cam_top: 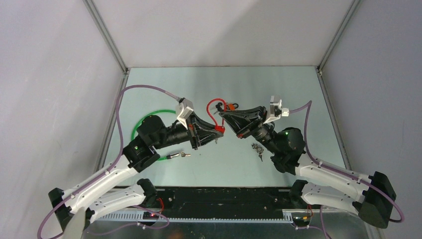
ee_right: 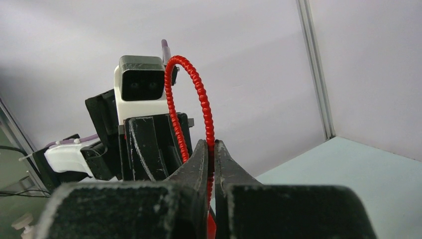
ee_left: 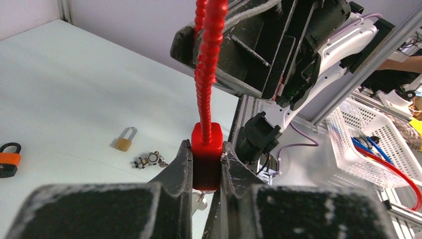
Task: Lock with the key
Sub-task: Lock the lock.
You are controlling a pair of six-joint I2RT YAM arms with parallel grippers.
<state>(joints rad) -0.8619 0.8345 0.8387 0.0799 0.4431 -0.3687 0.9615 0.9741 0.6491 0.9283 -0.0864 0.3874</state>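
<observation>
Lock — red cable type — is being held up in the air betw. both arms, over the table centre. L gripper is clamping the lock's red body, fingers pressing both sides. R gripper is pinching the red cable w/ jaws nearly touching; the cable is arching up and over. Small metal bit is poking out under the body — can't tell what. Brass padlock, orange padlock & key bunch are lying on the table, apart from each other.
</observation>
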